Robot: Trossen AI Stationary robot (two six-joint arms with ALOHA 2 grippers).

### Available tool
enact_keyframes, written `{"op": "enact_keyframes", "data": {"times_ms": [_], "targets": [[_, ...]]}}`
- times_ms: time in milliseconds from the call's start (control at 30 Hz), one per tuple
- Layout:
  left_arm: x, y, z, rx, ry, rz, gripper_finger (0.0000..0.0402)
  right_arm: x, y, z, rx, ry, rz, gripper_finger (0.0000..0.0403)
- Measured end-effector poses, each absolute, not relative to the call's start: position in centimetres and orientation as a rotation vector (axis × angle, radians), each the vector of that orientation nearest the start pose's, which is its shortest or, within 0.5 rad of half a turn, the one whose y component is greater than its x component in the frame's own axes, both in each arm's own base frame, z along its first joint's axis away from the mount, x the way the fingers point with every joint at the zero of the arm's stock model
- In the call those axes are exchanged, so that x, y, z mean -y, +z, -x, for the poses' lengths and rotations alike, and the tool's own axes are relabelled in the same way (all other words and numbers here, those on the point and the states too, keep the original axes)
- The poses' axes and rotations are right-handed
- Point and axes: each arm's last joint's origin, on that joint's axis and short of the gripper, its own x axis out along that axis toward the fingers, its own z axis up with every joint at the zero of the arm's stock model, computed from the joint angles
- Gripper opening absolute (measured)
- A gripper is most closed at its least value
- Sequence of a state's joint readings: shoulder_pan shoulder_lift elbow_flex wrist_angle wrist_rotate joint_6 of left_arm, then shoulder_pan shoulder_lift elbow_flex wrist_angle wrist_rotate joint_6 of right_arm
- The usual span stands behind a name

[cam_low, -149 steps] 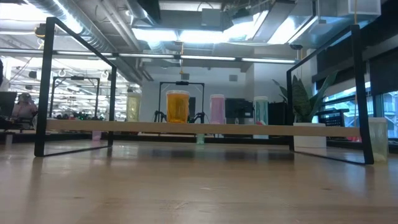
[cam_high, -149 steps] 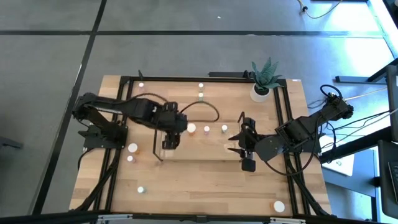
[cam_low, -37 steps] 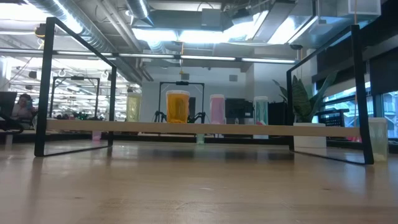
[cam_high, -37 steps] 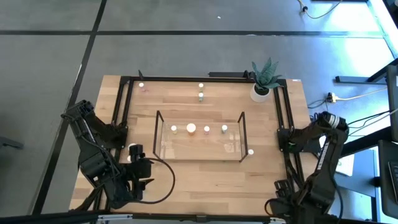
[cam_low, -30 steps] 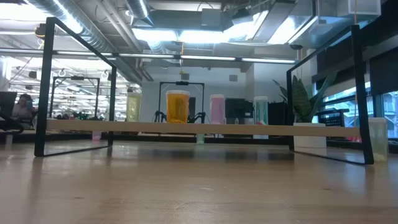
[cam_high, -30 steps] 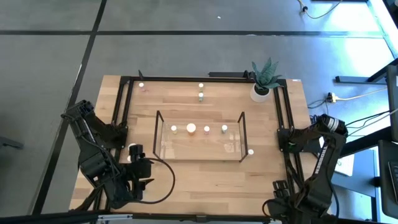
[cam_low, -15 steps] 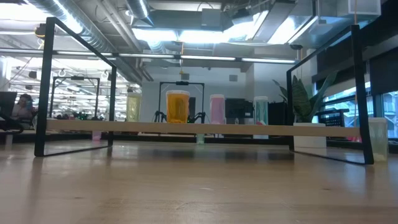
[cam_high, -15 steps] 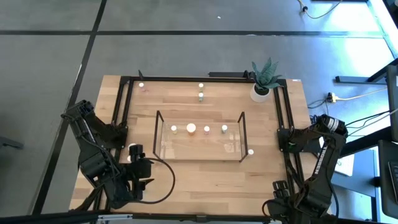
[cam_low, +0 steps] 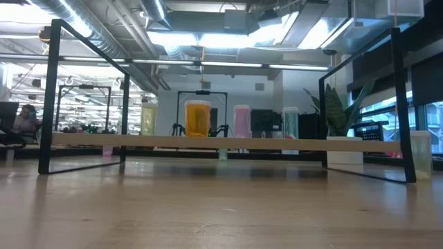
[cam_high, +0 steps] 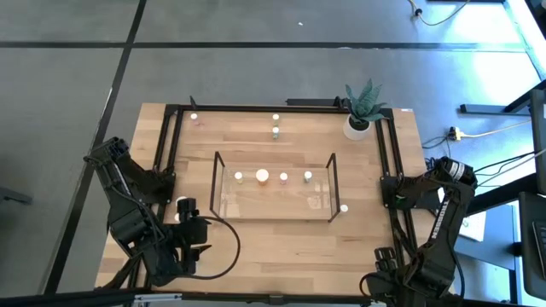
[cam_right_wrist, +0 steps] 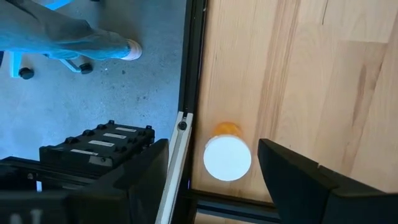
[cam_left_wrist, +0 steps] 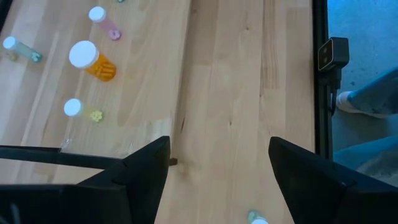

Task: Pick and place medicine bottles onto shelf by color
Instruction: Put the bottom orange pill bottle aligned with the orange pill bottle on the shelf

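Our left gripper point(cam_left_wrist: 214, 180) and right gripper point(cam_right_wrist: 211, 180), both spread empty, well back from the shelf point(cam_high: 273, 187) of medicine bottles point(cam_high: 262, 176).

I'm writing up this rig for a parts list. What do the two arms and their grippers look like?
Both arms are dark, jointed and bulky, with black cables looping beside them. The left gripper and right gripper each have two wide, flat, angular dark fingers. The name TROSSEN is readable on the right arm.

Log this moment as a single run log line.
left end effector: open, empty | right end effector: open, above orange bottle | shelf: four bottles | arms: parked near edge
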State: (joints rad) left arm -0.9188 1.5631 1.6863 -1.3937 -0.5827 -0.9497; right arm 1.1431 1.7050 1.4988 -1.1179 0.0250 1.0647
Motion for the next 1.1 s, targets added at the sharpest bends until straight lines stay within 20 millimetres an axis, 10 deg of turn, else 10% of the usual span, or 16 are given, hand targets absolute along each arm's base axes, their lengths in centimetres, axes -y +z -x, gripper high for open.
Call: {"op": "enact_keyframes", "data": {"times_ms": [1100], "targets": [[21.36, 36.93, -18.31, -0.929, 0.163, 0.006, 0.0267, -29.72, 27.89, -13.46, -1.498, 0.226, -0.065, 0.0321]]}}
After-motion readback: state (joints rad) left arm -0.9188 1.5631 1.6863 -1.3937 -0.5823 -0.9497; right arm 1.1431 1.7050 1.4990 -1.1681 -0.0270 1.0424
